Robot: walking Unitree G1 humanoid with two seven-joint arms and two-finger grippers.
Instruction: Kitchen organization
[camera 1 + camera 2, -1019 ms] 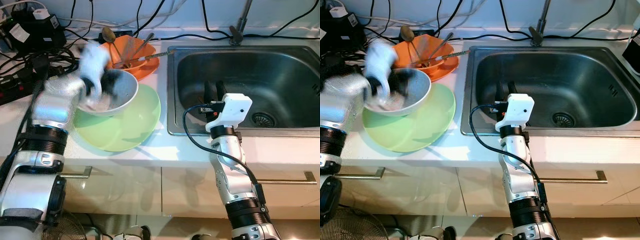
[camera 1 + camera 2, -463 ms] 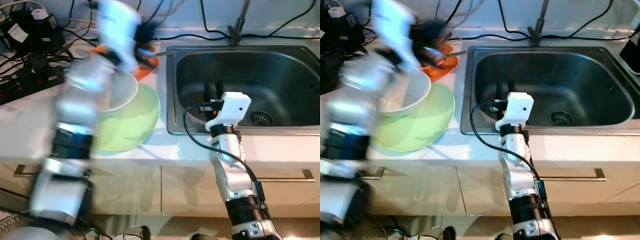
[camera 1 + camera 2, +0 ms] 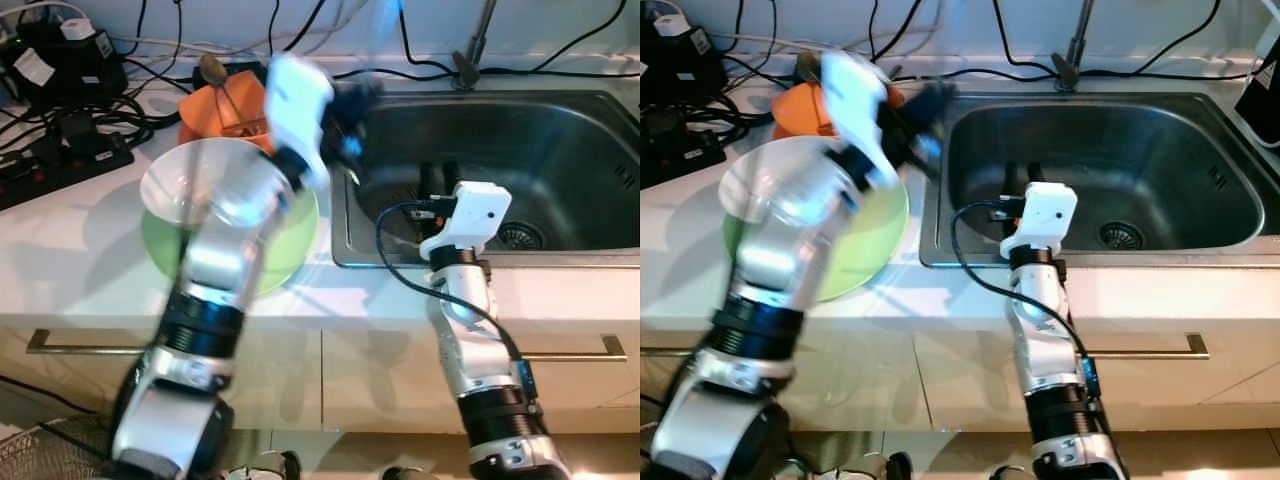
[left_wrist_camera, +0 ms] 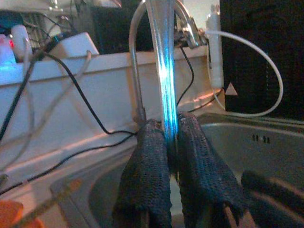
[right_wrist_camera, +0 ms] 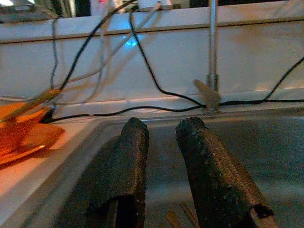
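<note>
On the white tabletop [image 3: 60,260] left of the sink [image 3: 560,150] stands a stack of dishes: a pale bowl [image 3: 185,185] sits inside a wide green bowl [image 3: 290,250], and what the pale bowl holds cannot be made out. Just behind the stack, toward the wall, an orange bowl [image 3: 205,105] holds a spoon [image 3: 215,72] and other utensils, their handles sticking up over its rim. Black cables and a power strip [image 3: 60,165] lie on the tabletop farther left. The left arm reaches across above the bowls, blurred, and the left gripper [image 3: 350,100] is high above the sink's back-left corner; in the left wrist view its fingers [image 4: 147,180] are pressed together on a thin bright metal utensil handle [image 4: 164,71] that rises straight up between them, the rest of the utensil hidden. The steel sink basin shows a round drain [image 3: 523,237] and, in the right wrist view, a few thin stick-like pieces on its floor, too dim to identify. The right gripper [image 3: 437,180] hangs over the front edge into the basin, its two black fingers [image 5: 128,175] apart with nothing between them. The faucet stem [image 3: 480,40] rises at the back edge of the sink, with cables running along the wall behind it.
</note>
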